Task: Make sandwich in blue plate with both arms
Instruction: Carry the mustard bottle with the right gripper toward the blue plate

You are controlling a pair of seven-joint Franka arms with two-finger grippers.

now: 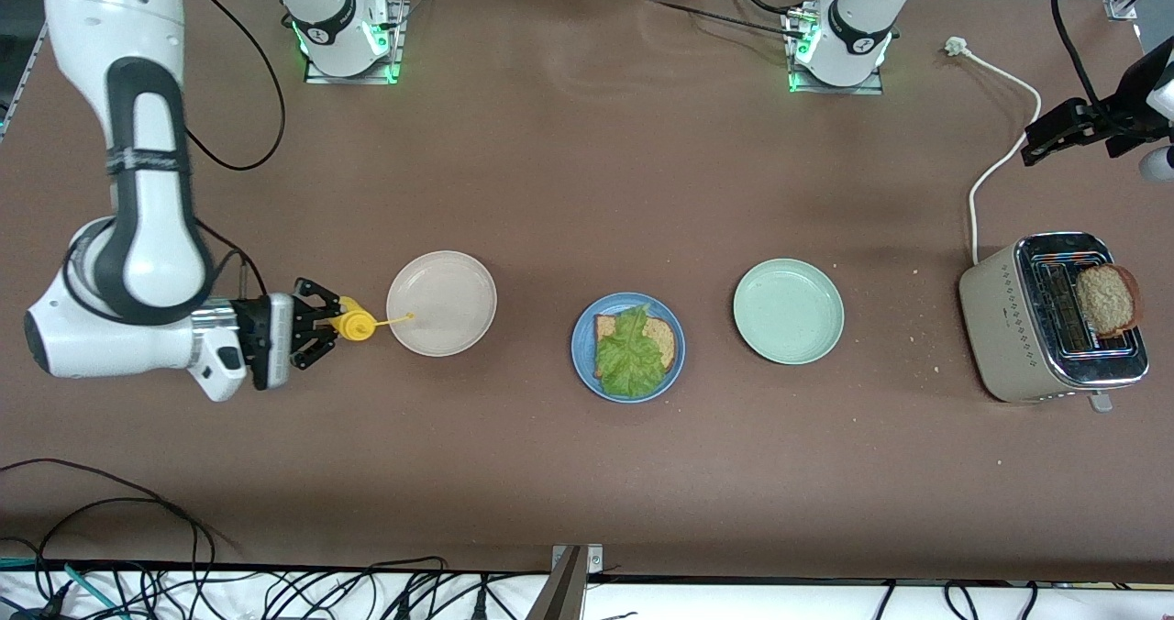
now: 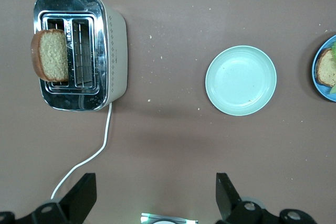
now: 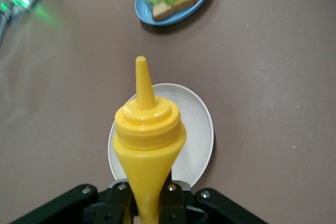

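The blue plate [image 1: 670, 377] sits mid-table and holds one brown bread slice [image 1: 662, 337] with a green lettuce leaf [image 1: 629, 354] on top. A second bread slice [image 1: 1107, 299] stands up out of a slot of the toaster [image 1: 1018, 326] at the left arm's end. My right gripper [image 1: 323, 324] is shut on a yellow squeeze bottle [image 3: 149, 140] held sideways, its nozzle over the edge of the cream-white plate [image 1: 449, 290]. My left gripper [image 2: 156, 190] hangs open and empty over bare table beside the toaster, above its white cord.
A pale mint-green plate [image 1: 788, 311] lies empty between the blue plate and the toaster. The toaster's white cord [image 1: 995, 157] runs toward the left arm's base. Crumbs dot the table around the toaster. Cables hang along the table's front edge.
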